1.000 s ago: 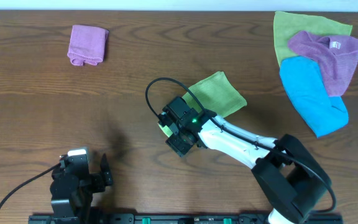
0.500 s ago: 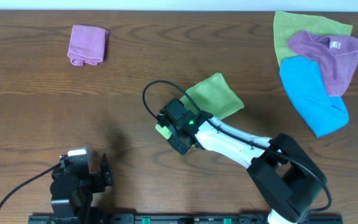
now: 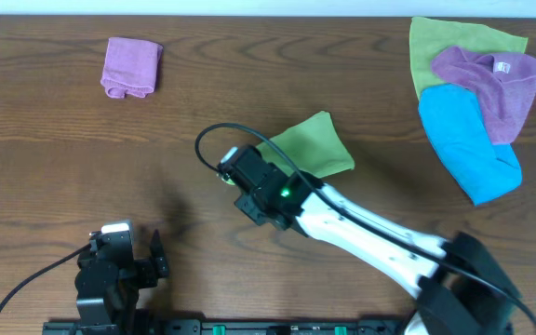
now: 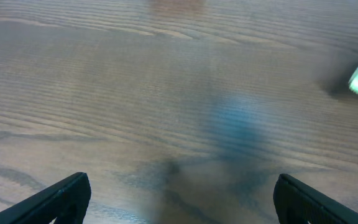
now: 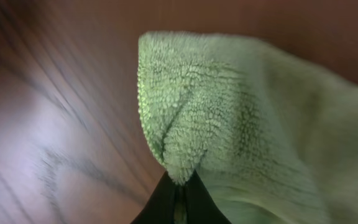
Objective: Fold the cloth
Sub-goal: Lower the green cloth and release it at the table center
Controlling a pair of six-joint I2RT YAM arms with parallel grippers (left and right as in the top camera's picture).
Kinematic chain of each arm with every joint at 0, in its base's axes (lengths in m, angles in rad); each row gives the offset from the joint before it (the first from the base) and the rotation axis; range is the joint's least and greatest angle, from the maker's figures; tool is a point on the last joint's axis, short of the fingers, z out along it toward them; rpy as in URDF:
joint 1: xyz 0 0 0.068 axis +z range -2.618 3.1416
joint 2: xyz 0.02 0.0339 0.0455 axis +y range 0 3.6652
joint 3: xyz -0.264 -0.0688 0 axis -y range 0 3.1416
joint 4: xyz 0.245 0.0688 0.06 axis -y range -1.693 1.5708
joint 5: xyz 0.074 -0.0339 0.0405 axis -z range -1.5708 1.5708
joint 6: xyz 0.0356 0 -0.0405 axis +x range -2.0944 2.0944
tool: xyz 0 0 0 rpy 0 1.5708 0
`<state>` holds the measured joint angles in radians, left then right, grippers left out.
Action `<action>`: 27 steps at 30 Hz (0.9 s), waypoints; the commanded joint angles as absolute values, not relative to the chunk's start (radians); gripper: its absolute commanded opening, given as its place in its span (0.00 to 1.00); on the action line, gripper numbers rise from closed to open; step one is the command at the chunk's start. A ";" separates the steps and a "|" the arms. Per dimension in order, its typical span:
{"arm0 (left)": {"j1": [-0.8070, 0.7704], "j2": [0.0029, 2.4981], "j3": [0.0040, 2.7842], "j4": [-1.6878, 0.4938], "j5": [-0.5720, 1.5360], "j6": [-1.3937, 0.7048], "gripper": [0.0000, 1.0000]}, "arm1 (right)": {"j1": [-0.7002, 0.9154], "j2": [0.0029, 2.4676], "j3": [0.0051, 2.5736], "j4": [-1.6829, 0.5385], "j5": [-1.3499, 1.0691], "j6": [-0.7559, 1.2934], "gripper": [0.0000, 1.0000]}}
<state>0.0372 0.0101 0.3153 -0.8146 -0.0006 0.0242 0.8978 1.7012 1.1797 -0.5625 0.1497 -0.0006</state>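
Surface: dark brown wooden table (image 3: 54, 158) with the grain running from left edge to right edge.
Cloth: the lime-green cloth (image 3: 313, 145) lies near the middle of the table. Most of it is flat on the wood, in a roughly triangular outline. Its left end disappears under the wrist of the right arm (image 3: 361, 223).
Right gripper: the right gripper (image 5: 178, 190) is pressed together on the cloth. In the wrist view the two dark tips meet on a doubled-over fold of green pile. The rest of the towel spreads away to the right over the wood.
Cable: a black cable (image 3: 205, 147) loops out from the right wrist toward the table's left side, just beside the cloth.
Left gripper: the left gripper (image 4: 182, 183) sits at the near edge, toward the left corner, well apart from the cloth. Its fingers (image 4: 64, 198) are spread wide with only bare wood between them.
Folded purple cloth: a small folded purple cloth (image 3: 131, 66) rests near the far left corner.
Pile at far right corner: a yellow-green cloth (image 3: 433, 46) lies lowest. A purple cloth (image 3: 491, 76) and a blue cloth (image 3: 468, 140) overlap it. The purple one also lies over the far end of the blue.
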 commanded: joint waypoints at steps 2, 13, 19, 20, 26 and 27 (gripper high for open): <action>0.031 0.004 0.309 -0.816 -0.007 0.030 0.95 | 0.905 1.671 1.199 -0.540 0.168 0.013 0.11; 0.031 0.004 0.309 -0.816 -0.007 0.030 0.95 | 0.896 1.742 1.199 -0.218 0.169 -0.051 0.18; 0.031 0.004 0.309 -0.816 -0.007 0.030 0.95 | 0.892 1.802 1.199 -0.151 0.265 -0.032 0.22; 0.031 0.004 0.309 -0.816 -0.008 0.030 0.95 | 0.888 1.801 1.199 -0.170 0.297 0.000 0.27; 0.031 0.004 0.309 -0.813 -0.007 0.030 0.95 | 0.792 1.716 1.235 -0.471 0.298 0.308 0.91; 0.031 0.004 0.309 -0.812 -0.007 0.030 0.95 | 0.765 1.700 1.235 -0.515 0.276 0.357 0.92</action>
